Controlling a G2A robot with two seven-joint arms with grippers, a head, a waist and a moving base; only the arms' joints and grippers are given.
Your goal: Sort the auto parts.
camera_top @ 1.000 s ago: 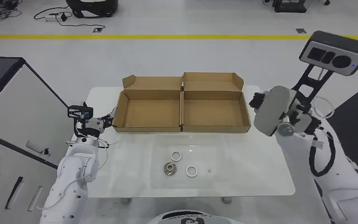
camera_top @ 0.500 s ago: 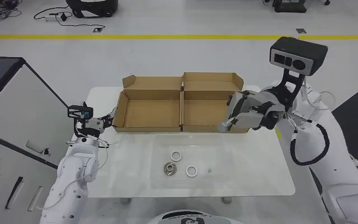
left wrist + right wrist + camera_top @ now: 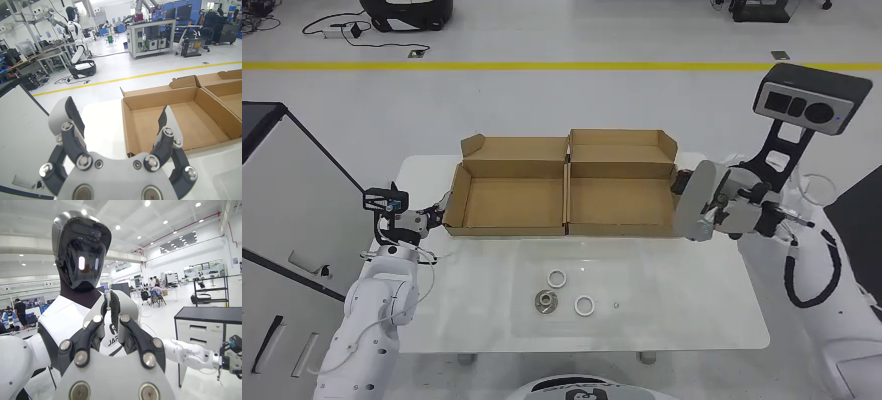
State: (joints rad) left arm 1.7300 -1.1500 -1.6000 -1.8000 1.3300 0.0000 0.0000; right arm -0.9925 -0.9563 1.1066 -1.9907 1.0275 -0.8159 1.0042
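My right gripper (image 3: 109, 303) is shut on a small threaded metal bolt (image 3: 107, 298) and is turned up, away from the table. The right arm (image 3: 704, 204) hangs by the right edge of the right cardboard box (image 3: 627, 205). Two white rings (image 3: 558, 277) (image 3: 585, 305), a metal flanged part (image 3: 544, 299) and a tiny piece (image 3: 616, 303) lie on the table's front middle. My left gripper (image 3: 117, 106) is open with nothing in it, just off the left side of the left cardboard box (image 3: 189, 117), near the table's left edge (image 3: 434, 213).
Both boxes stand side by side at the back of the white table (image 3: 692, 300), flaps open, with nothing visible inside. A grey cabinet (image 3: 282, 190) stands left of the table.
The right arm swung left over the right box half a second ago and has since drawn back to the box's right edge. The left arm has not moved.
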